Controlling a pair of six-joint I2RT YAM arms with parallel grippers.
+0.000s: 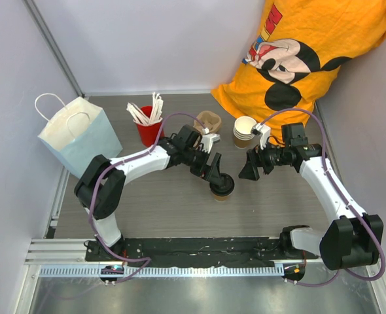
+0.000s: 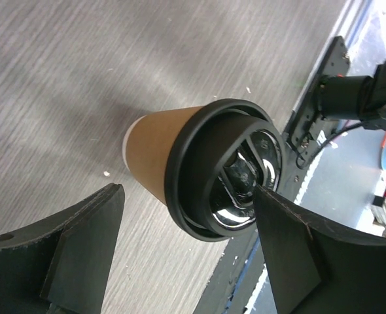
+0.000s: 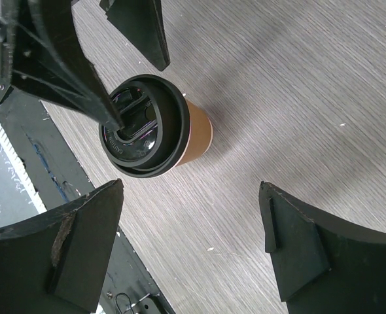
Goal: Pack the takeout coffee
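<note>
Top external shows one takeout coffee (image 1: 222, 186), left fingers (image 2: 291, 252) released, perhaps brushing its lid (image 2: 199, 163), right fingers (image 3: 291, 255) released nearby.

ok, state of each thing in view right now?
Coffee: upright on table, lid on.
Left hand: open, one finger over the lid.
Right hand: open, holding nothing, clear of the coffee.
Bag: standing, handles up.
Red cup: upright, holding white sticks.
Spare cups: stacked upright, no lid.
Tray: partly hidden.
</note>
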